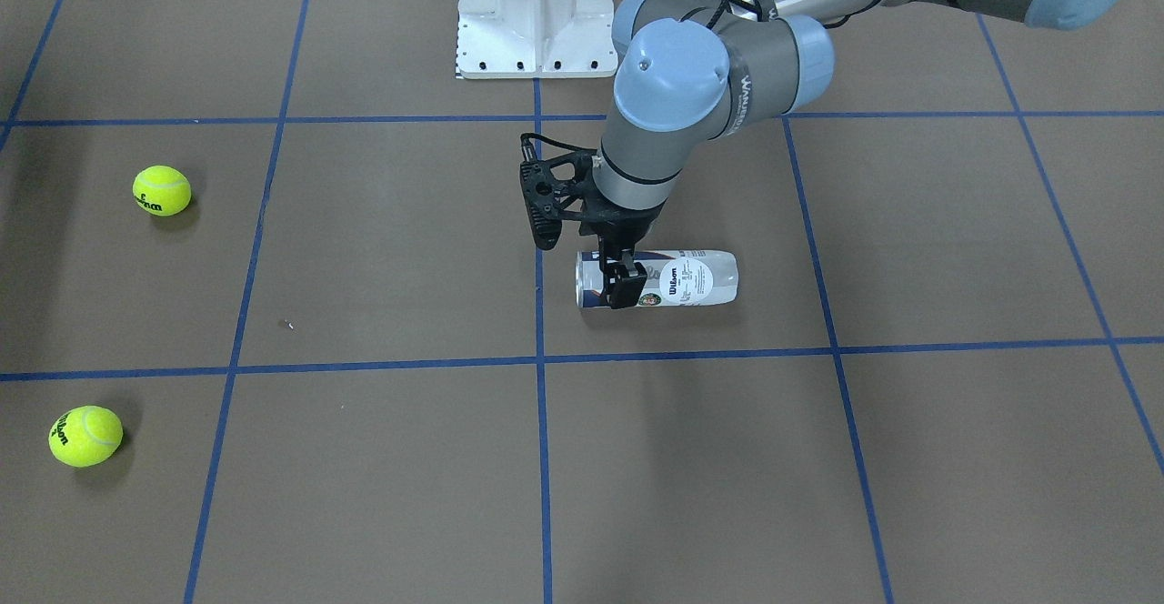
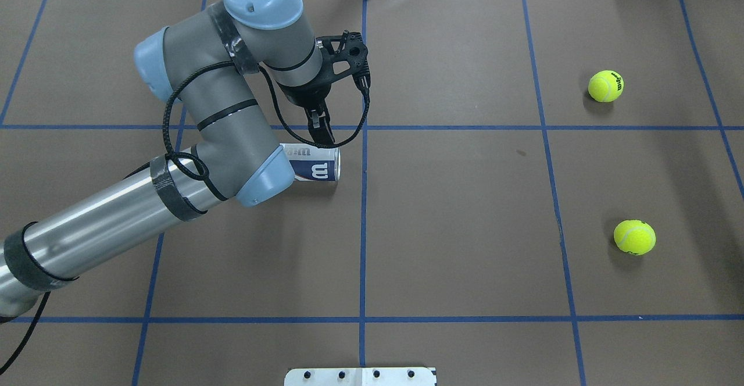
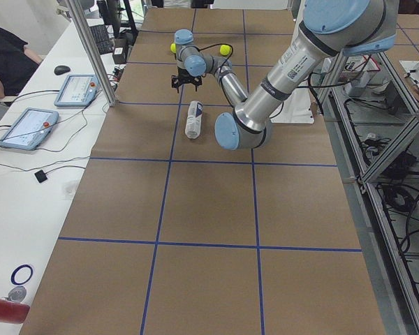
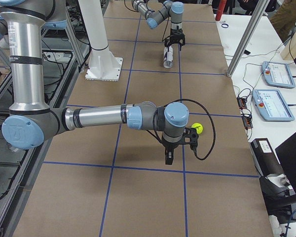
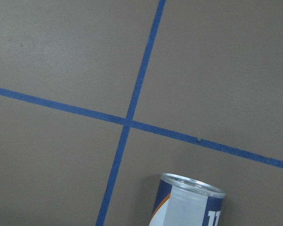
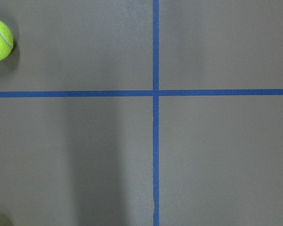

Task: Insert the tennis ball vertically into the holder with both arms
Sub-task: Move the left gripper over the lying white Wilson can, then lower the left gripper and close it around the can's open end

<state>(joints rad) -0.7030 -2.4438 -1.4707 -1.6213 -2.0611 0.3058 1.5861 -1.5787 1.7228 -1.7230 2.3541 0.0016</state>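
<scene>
Overhead exterior shows the left gripper [image 2: 323, 135] fingers open above the lying Wilson tennis-ball can [image 2: 314, 164]; grip it, then lift squarely so it stands upright.

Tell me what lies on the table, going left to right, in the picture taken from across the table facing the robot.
Lower tennis ball → upper tennis ball → white pedestal base → left gripper → holder, lying on its side.

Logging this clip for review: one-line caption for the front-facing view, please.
Left gripper reaches down over the holder lying on its side on the table; two tennis balls sit apart.
</scene>
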